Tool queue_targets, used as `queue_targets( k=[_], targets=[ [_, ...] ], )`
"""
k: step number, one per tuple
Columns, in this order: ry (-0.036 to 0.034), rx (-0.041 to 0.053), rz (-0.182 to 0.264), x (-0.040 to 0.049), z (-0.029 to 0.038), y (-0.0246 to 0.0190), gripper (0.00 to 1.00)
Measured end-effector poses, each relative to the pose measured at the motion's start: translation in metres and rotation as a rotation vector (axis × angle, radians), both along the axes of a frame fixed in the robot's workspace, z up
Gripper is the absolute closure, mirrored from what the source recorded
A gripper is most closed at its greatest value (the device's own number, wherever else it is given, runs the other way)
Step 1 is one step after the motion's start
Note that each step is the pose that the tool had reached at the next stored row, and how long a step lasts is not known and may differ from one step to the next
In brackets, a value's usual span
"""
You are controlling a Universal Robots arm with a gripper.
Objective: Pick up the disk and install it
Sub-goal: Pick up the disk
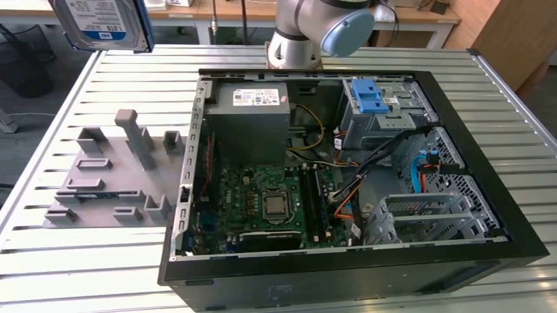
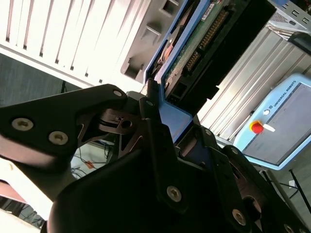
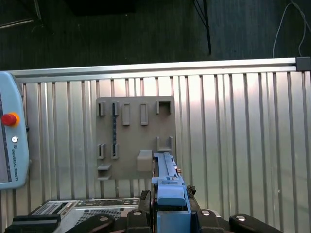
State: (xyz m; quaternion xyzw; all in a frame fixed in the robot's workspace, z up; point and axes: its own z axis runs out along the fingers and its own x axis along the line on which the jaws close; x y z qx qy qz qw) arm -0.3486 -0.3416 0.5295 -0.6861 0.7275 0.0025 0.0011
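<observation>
My gripper (image 3: 170, 196) pinches the disk (image 1: 103, 23) by its blue frame, the long axis pointing straight out from me. The open computer case (image 1: 348, 283) lies well apart, toward the exterior view's right.

Blue-framed silver disk (image 1: 101, 23), grey rack (image 1: 109, 175), black case (image 1: 348, 279), green motherboard (image 1: 252, 195), ribbed silver table (image 1: 96, 264)
</observation>
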Motion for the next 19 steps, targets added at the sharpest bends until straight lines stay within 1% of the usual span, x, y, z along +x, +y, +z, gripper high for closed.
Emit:
queue_targets(
  k=[4, 9, 14, 16, 19],
  targets=[
    [0.0001, -0.0001, 0.0, 0.0071, 0.0001, 0.0, 0.64],
    [0.0002, 0.0, 0.0, 0.0182, 0.0, 0.0, 0.64],
    [0.0007, 0.0, 0.0, 0.0316, 0.0, -0.0002, 0.64],
    [0.0009, 0.0, 0.0, 0.0341, 0.0, -0.0012, 0.64],
    [0.0009, 0.0, -0.001, 0.0351, 0.0, -0.0052, 0.64]
  ],
)
